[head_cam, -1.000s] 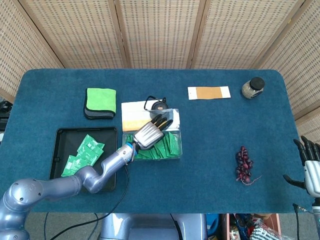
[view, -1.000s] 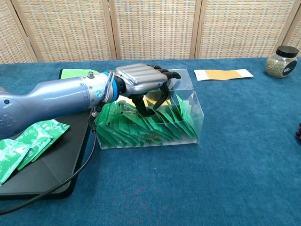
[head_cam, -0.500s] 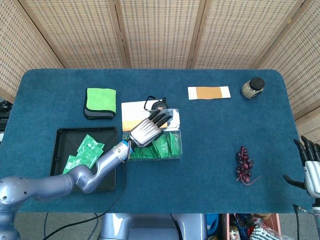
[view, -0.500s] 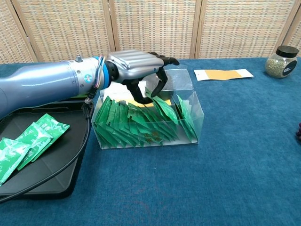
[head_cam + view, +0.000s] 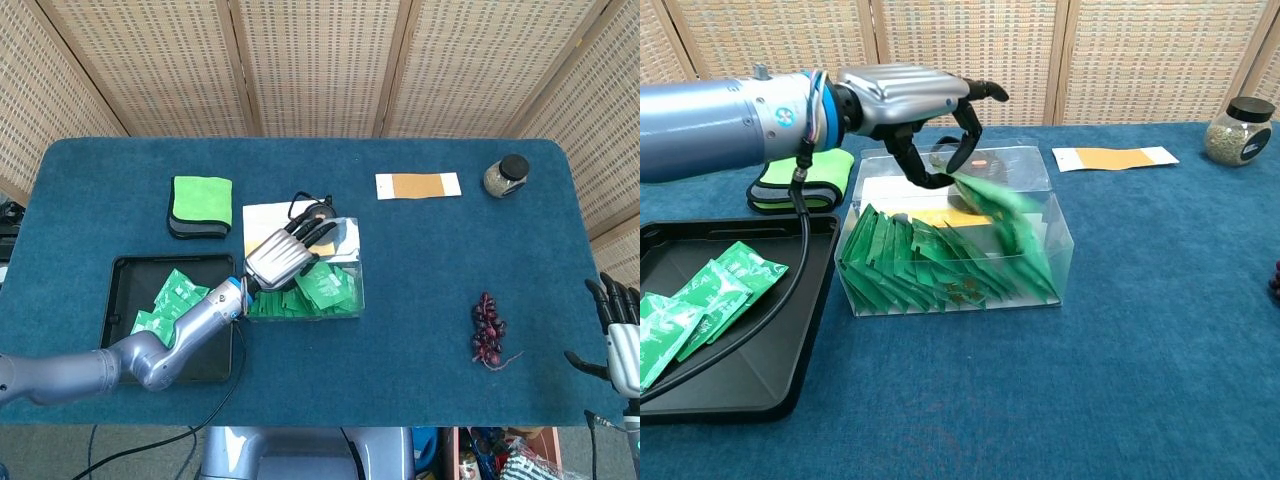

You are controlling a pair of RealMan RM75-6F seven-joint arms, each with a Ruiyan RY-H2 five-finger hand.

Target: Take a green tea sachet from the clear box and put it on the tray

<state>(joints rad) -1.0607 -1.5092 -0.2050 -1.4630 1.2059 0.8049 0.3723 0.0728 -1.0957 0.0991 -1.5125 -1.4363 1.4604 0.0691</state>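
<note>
A clear box (image 5: 357,296) (image 5: 1057,236) packed with several green tea sachets stands mid-table. My left hand (image 5: 285,252) (image 5: 905,95) is raised above the box's back left. Its thumb and a finger pinch the top corner of one green sachet (image 5: 996,197) (image 5: 326,285), which hangs blurred over the box. To the left lies the black tray (image 5: 113,300) (image 5: 770,385) with several green sachets (image 5: 170,300) (image 5: 702,296) in it. My right hand (image 5: 619,338) rests at the table's near right edge, fingers apart and holding nothing.
A green cloth (image 5: 200,203) (image 5: 805,168) lies behind the tray. A white and orange pad (image 5: 272,228) and a black object (image 5: 318,211) sit behind the box. Further right are a paper card (image 5: 418,185), a jar (image 5: 505,176) (image 5: 1238,130) and dark grapes (image 5: 487,330).
My left hand has lifted out of the box, pulling one green sachet up with it. The right hand has not moved.
</note>
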